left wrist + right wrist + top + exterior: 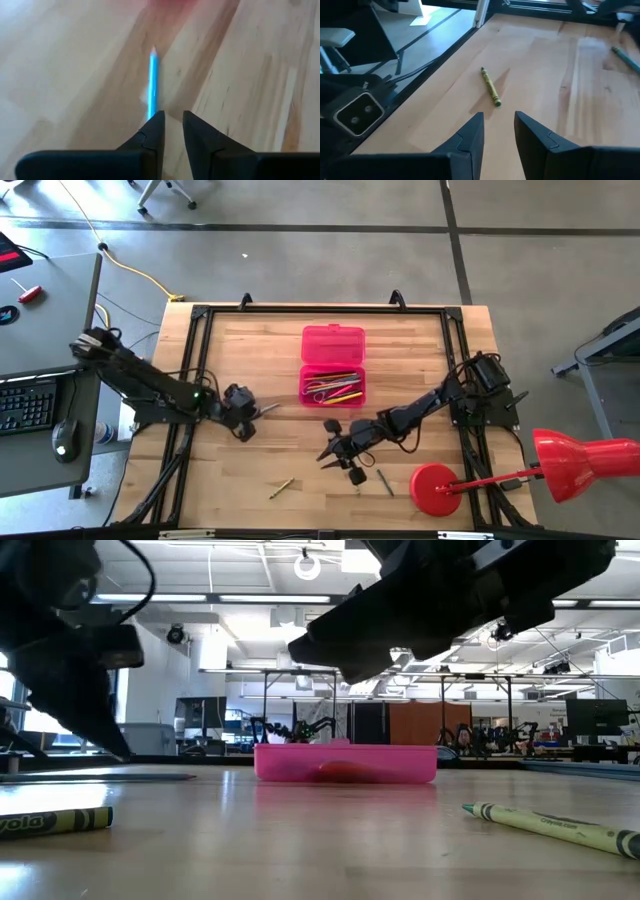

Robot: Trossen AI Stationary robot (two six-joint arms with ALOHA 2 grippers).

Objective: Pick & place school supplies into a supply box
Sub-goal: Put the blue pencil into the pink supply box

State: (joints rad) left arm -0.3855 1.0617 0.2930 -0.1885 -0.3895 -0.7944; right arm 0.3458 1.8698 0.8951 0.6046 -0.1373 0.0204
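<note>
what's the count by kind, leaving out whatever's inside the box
crayons: 2
blue pencil, on the table by the left gripper: 1
box: 1
lamp: 1
total: 5

Bright even daylight, left wrist view blurred

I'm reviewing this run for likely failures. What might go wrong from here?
The left hand is still closing on a blue pencil, so it may tilt or slip before reaching the pink box. The right hand hangs open above the table; its arm could nudge the olive crayon, or the other crayon beside the red lamp base.
</note>
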